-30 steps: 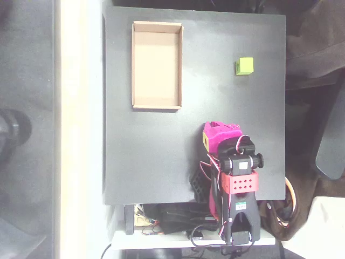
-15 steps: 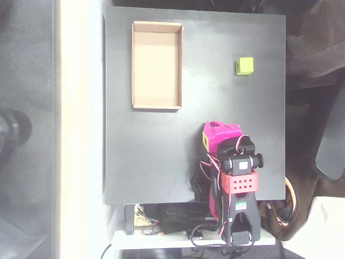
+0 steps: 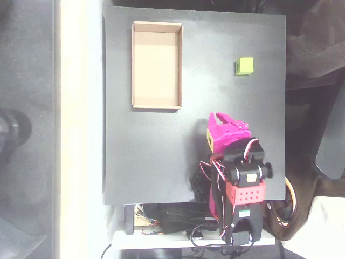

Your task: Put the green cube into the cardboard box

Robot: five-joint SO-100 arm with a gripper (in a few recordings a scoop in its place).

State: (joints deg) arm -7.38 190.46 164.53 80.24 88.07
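The green cube (image 3: 245, 66) is a small lime block resting on the black table near its upper right corner in the overhead view. The cardboard box (image 3: 157, 65) lies at the upper left of the table, a shallow tan tray with nothing inside. My magenta gripper (image 3: 222, 120) is at the lower right of the table, well below the cube and apart from it. Nothing is between its fingers. From above I cannot make out whether the jaws stand open or shut.
The black table (image 3: 151, 156) ends at a pale strip on the left. Cables and the arm's base (image 3: 237, 216) crowd the bottom edge. Dark fabric and a chair sit off the right side.
The arm has swung slightly right and the gripper has lifted and reached a little farther up the table. The cube and box have not moved.
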